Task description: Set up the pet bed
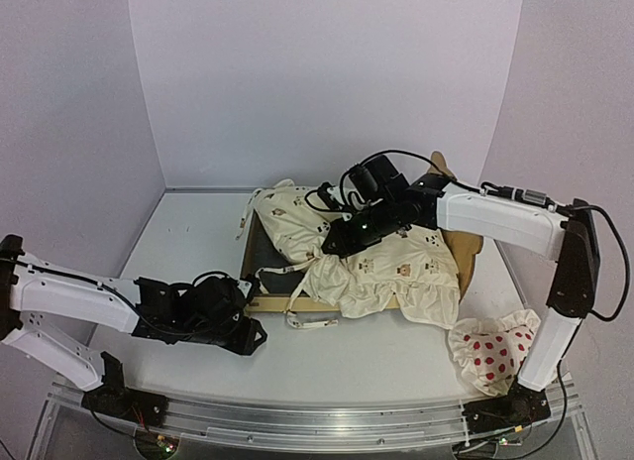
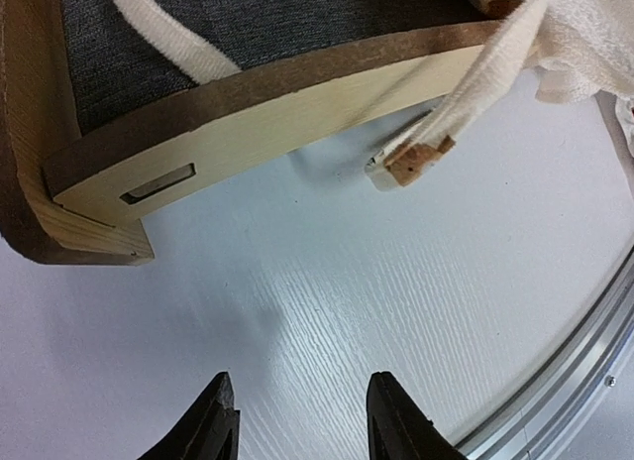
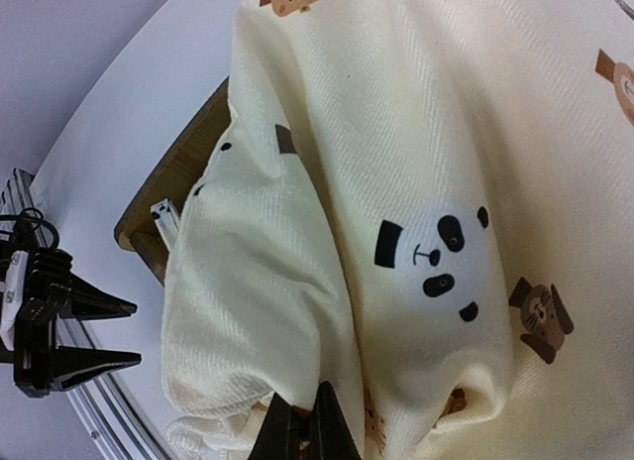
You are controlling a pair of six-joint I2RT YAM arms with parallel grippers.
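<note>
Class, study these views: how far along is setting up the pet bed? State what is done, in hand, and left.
Done: the cover lies on the pet bed, but bunched, with the grey base partly bare. In hand: the right gripper, shut, sits at the cover; the left gripper hangs open beside the bed's corner. Left: spread the cover; the dotted pillow lies on the table, off the bed.

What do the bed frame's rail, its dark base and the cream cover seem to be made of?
Light rectangular bed frame rail: apparently plywood, unpainted, with darker brown cut edge.
Dark grey base: probably felt, fuzzy mottled surface.
Cream animal-print cover: woven fabric, fine ribbed texture, soft folds.
</note>
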